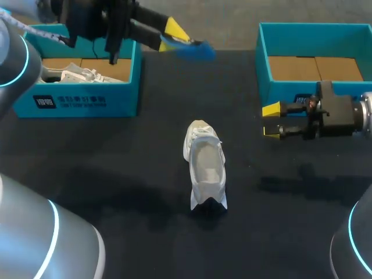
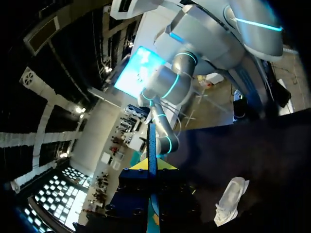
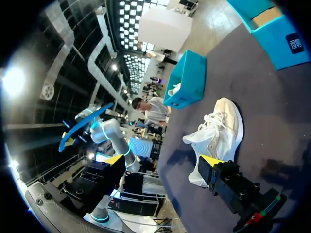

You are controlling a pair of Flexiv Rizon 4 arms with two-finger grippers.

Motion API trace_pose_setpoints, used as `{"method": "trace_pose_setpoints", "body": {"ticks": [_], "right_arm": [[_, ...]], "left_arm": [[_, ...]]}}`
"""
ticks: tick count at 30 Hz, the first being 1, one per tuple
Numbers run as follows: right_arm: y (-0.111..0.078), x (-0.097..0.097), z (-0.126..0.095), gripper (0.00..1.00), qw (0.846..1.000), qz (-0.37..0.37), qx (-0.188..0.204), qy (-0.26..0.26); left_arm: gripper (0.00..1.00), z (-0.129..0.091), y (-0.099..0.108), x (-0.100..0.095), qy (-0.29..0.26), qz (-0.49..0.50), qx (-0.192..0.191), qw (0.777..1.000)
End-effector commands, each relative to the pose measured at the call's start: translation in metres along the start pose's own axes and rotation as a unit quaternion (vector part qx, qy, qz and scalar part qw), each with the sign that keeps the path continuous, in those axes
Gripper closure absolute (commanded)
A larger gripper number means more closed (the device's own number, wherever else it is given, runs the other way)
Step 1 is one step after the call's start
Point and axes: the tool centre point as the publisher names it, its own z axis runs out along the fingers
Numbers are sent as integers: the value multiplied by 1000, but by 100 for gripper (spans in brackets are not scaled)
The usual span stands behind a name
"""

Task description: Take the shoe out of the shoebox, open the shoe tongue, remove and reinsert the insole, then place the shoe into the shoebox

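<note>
White sneaker (image 1: 204,165) sits out on the bench (image 1: 116,174). Beyond the sneaker, my left jaws pinch its blue insole (image 1: 195,51); my right jaws gape empty beside it. Reinserting and boxing apparently remain.

Held in the left tool (image 1: 174,37), the insole (image 1: 195,50) is blurred. The left arm (image 1: 99,20) hides part of the far-left shoebox (image 1: 75,102), whose wall hides much of a second shoe (image 1: 81,74). The far-right shoebox (image 1: 314,87) is cut off at the picture's edge.
</note>
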Motion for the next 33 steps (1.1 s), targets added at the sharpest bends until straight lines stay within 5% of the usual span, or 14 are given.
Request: {"method": "trace_pose_setpoints", "body": {"ticks": [1, 15, 22, 33], "right_arm": [[0, 0, 1, 0, 1000, 0, -1, -1], [0, 0, 1, 0, 1000, 0, -1, -1], [0, 0, 1, 0, 1000, 0, -1, -1], [0, 0, 1, 0, 1000, 0, -1, -1]], "left_arm": [[100, 2, -2, 4, 36, 59, -54, 996], [100, 4, -4, 5, 35, 72, -51, 995], [100, 27, -21, 36, -21, 218, 21, 976], [100, 28, -21, 62, -37, 285, -22, 958]]}}
